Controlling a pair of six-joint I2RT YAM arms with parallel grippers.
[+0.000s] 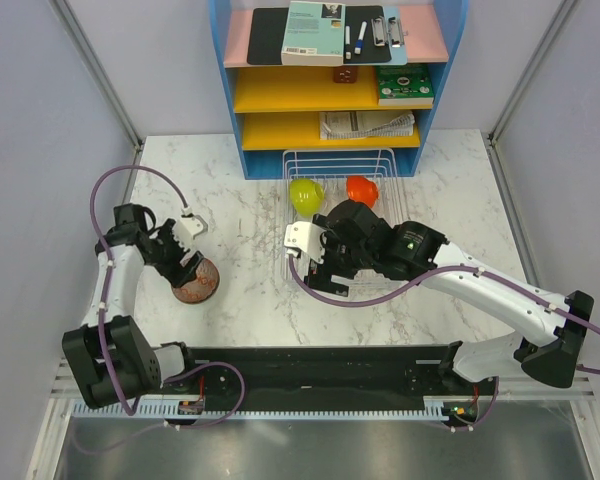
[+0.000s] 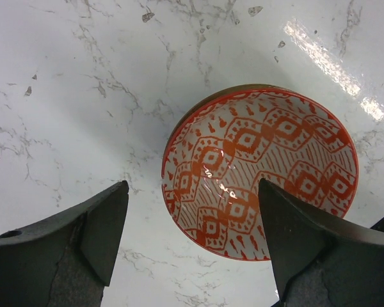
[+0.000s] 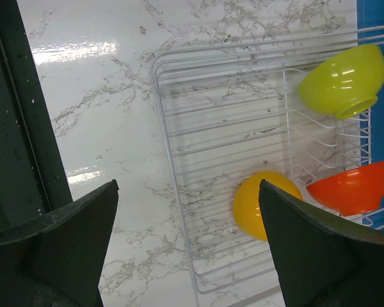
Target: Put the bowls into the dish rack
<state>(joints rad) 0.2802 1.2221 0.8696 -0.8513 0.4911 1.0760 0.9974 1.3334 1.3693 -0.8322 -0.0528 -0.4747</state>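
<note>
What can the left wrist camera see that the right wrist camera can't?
Only the left wrist view shows the red-patterned bowl, sitting on the marble table below the left gripper, which is open. Only the right wrist view shows the dish rack with three bowls in it: a lime-green bowl, a yellow bowl and an orange-red bowl. Both views show the marble table and a pair of dark fingers spread apart, holding nothing; the right gripper is open too.
</note>
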